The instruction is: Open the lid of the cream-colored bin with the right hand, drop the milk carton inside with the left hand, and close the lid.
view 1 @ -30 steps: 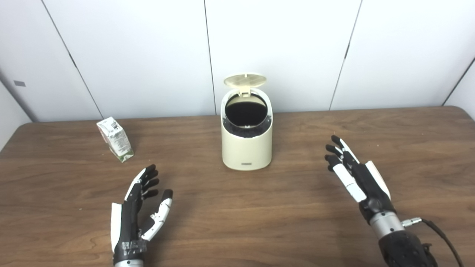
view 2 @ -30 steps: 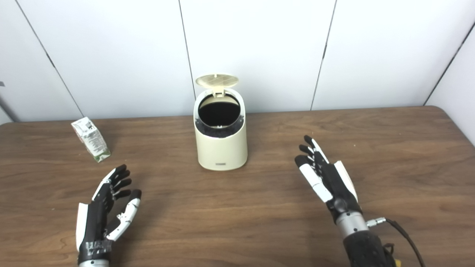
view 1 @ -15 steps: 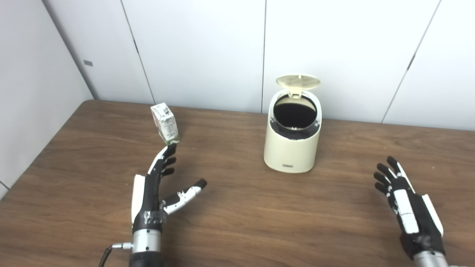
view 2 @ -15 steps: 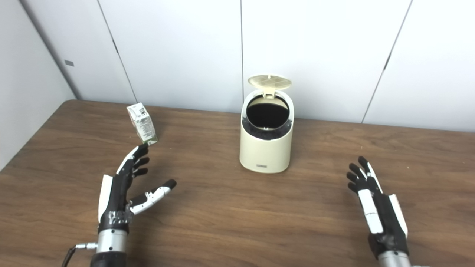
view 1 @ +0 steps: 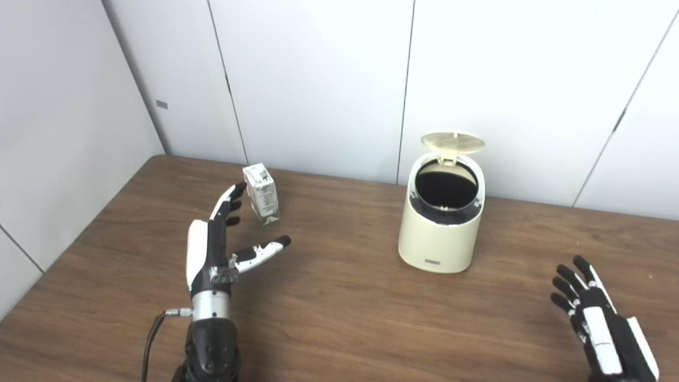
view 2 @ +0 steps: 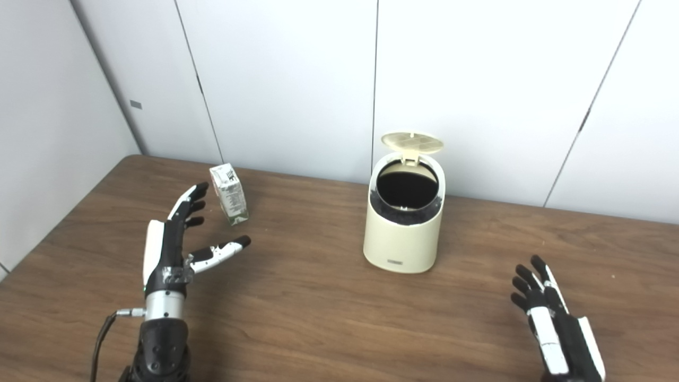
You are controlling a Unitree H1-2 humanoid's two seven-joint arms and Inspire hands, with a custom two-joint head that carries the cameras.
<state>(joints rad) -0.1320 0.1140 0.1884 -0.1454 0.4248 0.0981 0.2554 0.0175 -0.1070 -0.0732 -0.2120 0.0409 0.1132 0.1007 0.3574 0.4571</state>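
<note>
A: Left eye view, status check. What is the state of the cream-colored bin [view 1: 441, 223]?

B: The bin stands upright on the worktop [view 1: 345, 307]. Its lid [view 1: 452, 142] is raised and tilted back, and the dark opening is exposed. Step one, lid opening, reads as complete.

A: Location of the milk carton [view 1: 261, 193]?

B: It stands on the worktop, well apart from the bin, toward the far left. It is not yet grasped.

A: Left robot hand [view 1: 215, 246]?

B: Released, holding nothing. The fingers are extended and spread, with the thumb out to the side. The fingertips [view 1: 237, 190] are just beside the carton on its left; contact cannot be confirmed.

A: Right robot hand [view 1: 599, 318]?

B: Released and empty, fingers apart, low at the right edge, well apart from the bin.

A: Remaining steps?

B: By judgement: grasp the carton, carry it above the opening, release it inside, then close the lid. Most of the task remains.
</note>
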